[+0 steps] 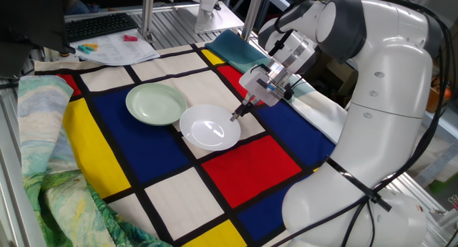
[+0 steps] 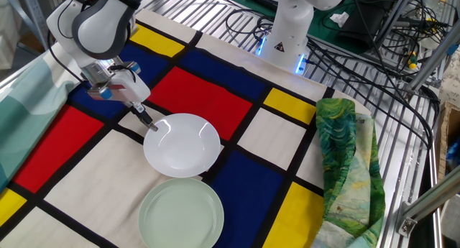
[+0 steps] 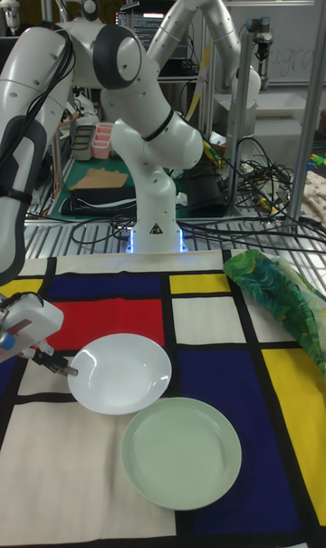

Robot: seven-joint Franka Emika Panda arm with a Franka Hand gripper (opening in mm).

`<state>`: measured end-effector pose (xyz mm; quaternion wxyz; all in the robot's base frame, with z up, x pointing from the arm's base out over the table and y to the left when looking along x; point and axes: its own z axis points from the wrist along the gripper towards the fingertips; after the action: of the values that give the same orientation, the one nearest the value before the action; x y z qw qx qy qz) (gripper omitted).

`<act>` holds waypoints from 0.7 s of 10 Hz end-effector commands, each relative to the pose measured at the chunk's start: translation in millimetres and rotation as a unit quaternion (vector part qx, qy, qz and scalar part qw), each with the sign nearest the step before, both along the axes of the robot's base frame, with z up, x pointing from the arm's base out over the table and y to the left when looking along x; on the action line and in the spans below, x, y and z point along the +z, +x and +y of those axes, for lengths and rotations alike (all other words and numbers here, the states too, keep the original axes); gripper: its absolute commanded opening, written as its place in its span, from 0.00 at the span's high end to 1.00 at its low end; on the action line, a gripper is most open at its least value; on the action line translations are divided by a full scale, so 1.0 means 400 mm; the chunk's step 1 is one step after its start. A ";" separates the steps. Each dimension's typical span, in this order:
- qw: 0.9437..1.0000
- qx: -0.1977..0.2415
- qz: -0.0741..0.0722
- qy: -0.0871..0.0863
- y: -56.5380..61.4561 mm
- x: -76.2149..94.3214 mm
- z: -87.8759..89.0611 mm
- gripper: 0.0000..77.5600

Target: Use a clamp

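Note:
My gripper [image 1: 237, 114] [image 2: 149, 124] [image 3: 62, 364] points down at the edge of a white plate [image 1: 210, 126] [image 2: 181, 145] [image 3: 120, 373] on the checked cloth. Its black fingers are wide apart. The fingertips touch the plate's rim on the side nearest the gripper. In both fixed views the tip is too small to tell anything held apart from the fingertips. A pale green plate [image 1: 157, 104] [image 2: 181, 214] [image 3: 181, 453] lies beside the white one, with their rims nearly touching.
A green patterned cloth [image 2: 345, 162] [image 3: 276, 299] lies crumpled at one table edge, and a striped pale cloth [image 1: 39, 132] at another. A teal folded towel [image 1: 240, 50] sits behind the gripper. Papers and a keyboard [image 1: 100, 25] lie beyond the table. The robot base [image 3: 154, 226] stands at the back.

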<state>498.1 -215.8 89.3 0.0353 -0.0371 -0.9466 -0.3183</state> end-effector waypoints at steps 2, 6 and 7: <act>0.999 0.022 0.017 -0.030 0.007 0.061 -0.031 0.98; 0.998 0.021 0.015 -0.052 0.006 0.085 -0.041 0.98; 0.997 0.019 0.017 -0.077 0.004 0.094 -0.029 0.98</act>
<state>500.1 -230.8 121.4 0.0560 -0.0246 -0.9623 -0.2649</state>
